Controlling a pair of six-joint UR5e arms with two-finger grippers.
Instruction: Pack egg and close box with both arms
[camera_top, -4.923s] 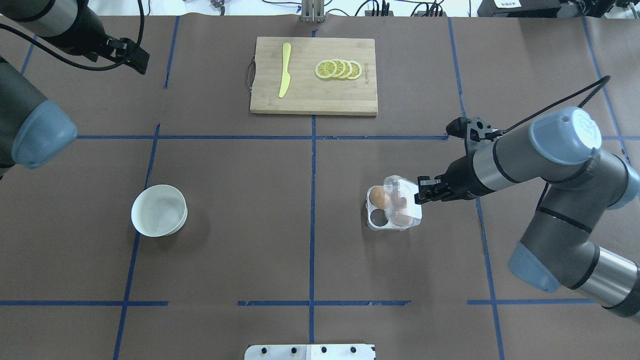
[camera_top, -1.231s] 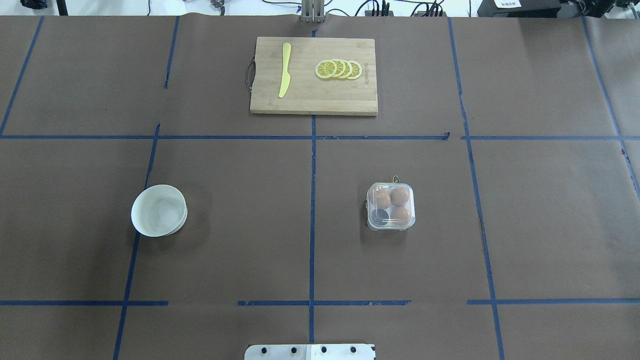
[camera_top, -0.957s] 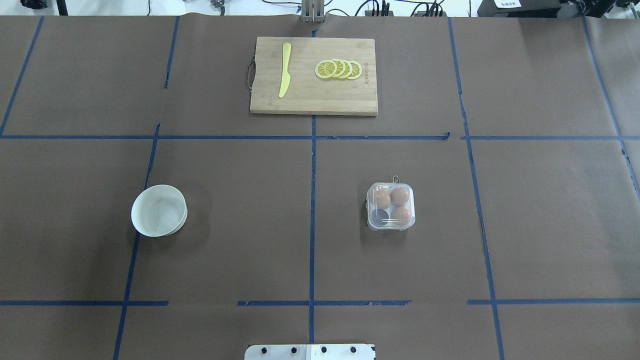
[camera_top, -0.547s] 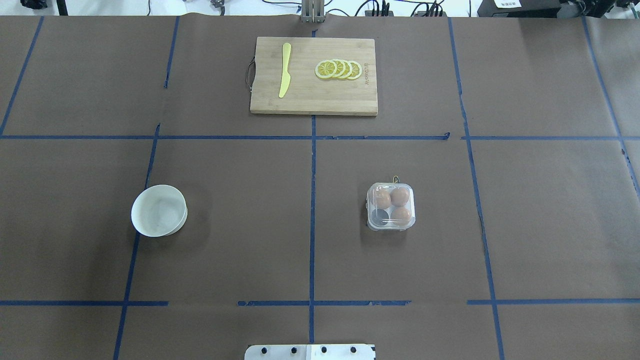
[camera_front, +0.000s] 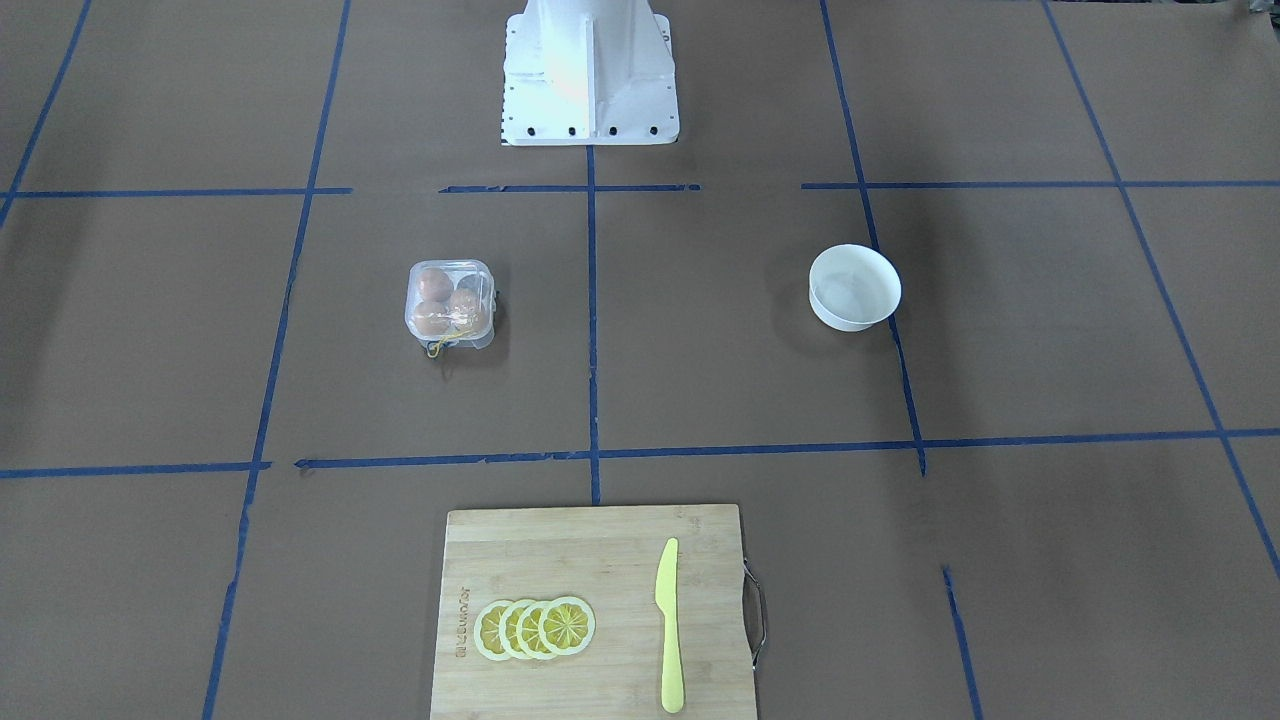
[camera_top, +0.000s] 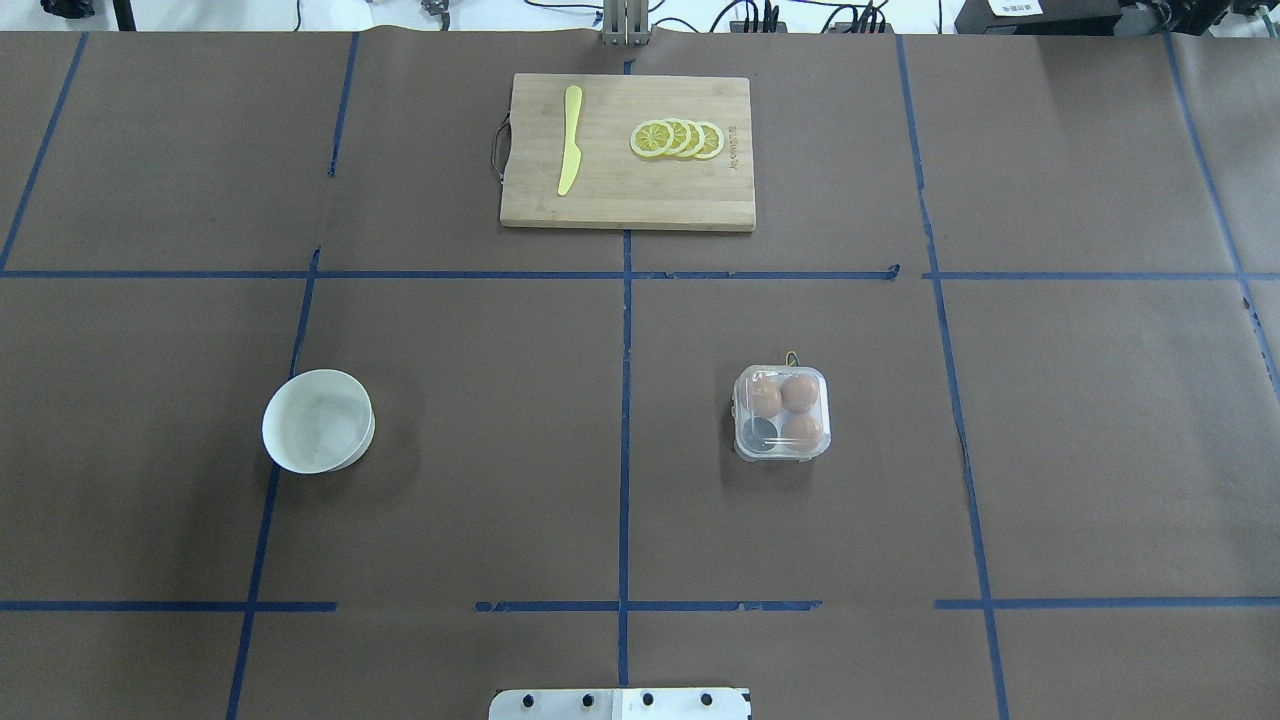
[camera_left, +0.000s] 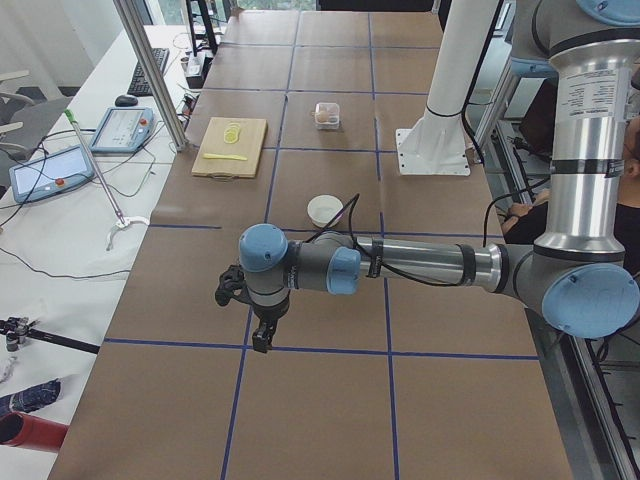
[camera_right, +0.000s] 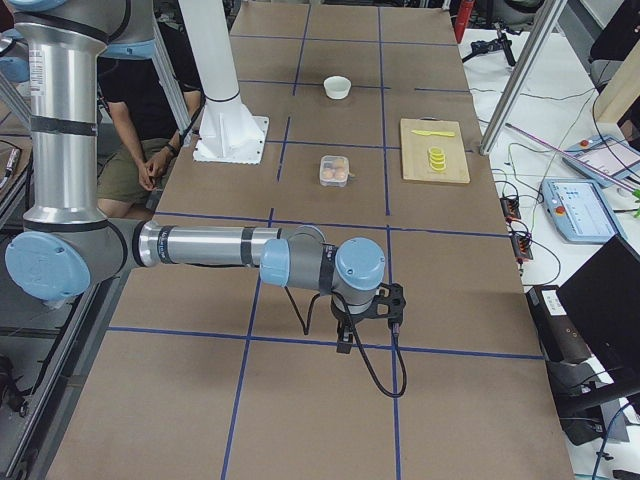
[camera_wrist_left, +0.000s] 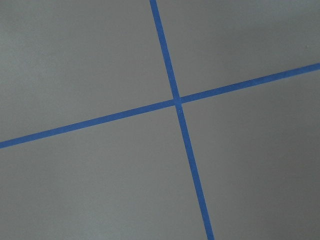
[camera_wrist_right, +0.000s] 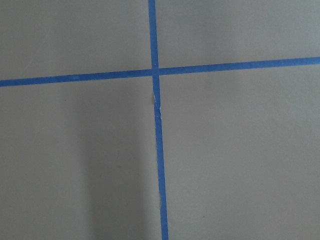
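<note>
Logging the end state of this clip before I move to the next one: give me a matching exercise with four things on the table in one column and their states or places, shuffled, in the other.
Things:
1. box
2. white bowl
3. yellow knife
4. lemon slices

States or places:
A. overlapping in a short row on the cutting board
B. empty, standing alone on the brown paper
C. lid down over three eggs, one cup unfilled
D. lying flat at the board's handle end

Pairs: 1-C, 2-B, 3-D, 4-A
</note>
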